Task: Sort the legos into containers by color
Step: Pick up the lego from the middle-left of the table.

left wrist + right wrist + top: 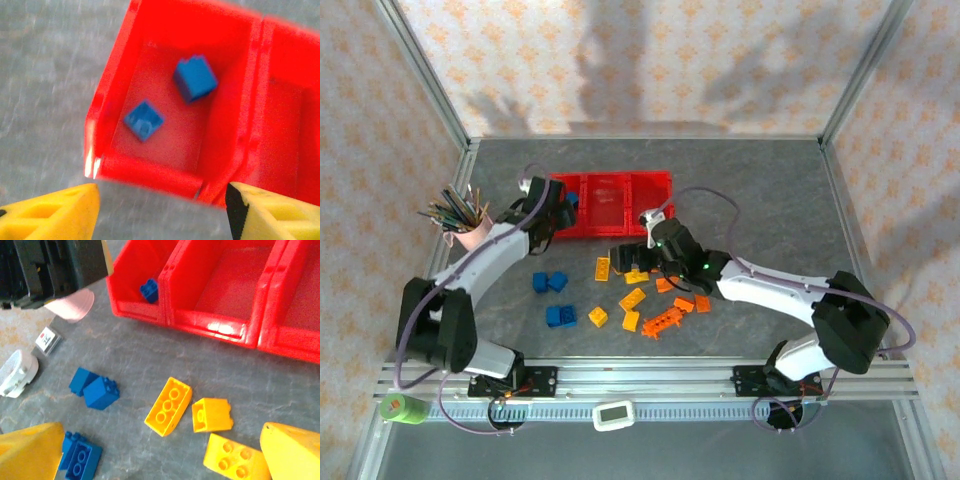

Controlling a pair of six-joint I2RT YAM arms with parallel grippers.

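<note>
The containers are three joined red bins (610, 203) at the back of the table. Two blue legos (195, 77) (144, 120) lie in the left bin (120, 85). My left gripper (162, 210) hovers just before that bin's near wall, open, with nothing between its yellow fingers (50, 212). My right gripper (162, 455) is open above loose yellow legos (168, 405) (212, 415) (232, 460). Blue legos (97, 390) (80, 457) lie to their left. In the top view, yellow and orange legos (632, 298), including a long toothed orange piece (660, 322), are scattered in front of the bins.
A pink cup of coloured pencils (470, 232) stands left of the bins, close to my left arm. A green object (403, 408) and a small white device (614, 414) sit on the rail at the near edge. Metal frame posts border the table.
</note>
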